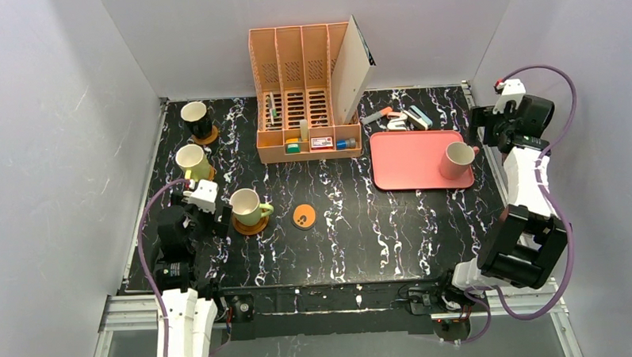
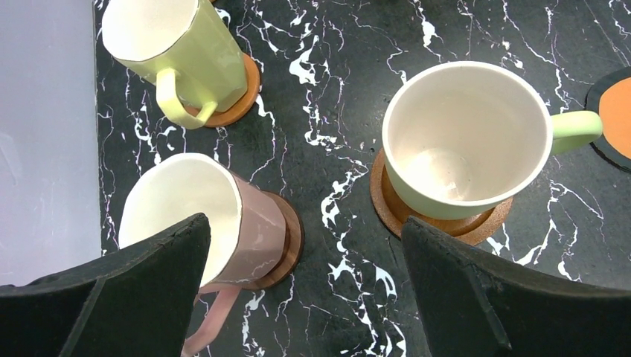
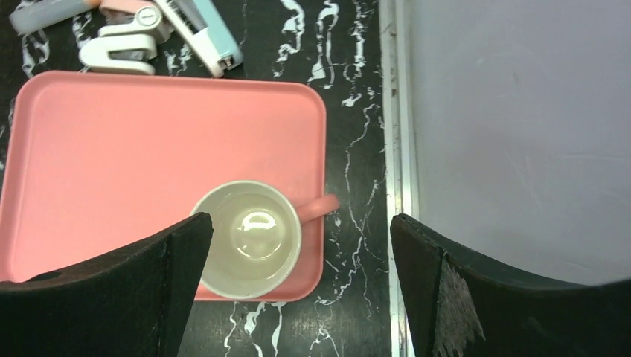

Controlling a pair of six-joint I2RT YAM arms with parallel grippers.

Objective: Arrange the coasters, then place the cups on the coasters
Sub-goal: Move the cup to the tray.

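The black cup [image 1: 195, 119] and the yellow cup [image 1: 192, 161] each stand on a coaster at the far left. A pale green cup [image 2: 461, 141] sits on a cork-brown coaster [image 2: 446, 219]. A pale pink cup [image 2: 238, 223] rests on a dark brown coaster [image 2: 290, 238]. My left gripper [image 2: 305, 297] hangs open above the bare table between these two cups, holding nothing. One orange coaster with dark marks [image 1: 304, 216] lies bare. Another pink cup [image 3: 249, 238] stands on the pink tray [image 3: 149, 134]. My right gripper [image 3: 301, 290] is open above that cup's handle side, empty.
An orange file organizer [image 1: 306, 91] with a white board leaning on it stands at the back centre. Staplers [image 1: 406, 118] lie behind the tray. The metal table edge [image 3: 398, 149] and the grey wall run close to the right of the tray.
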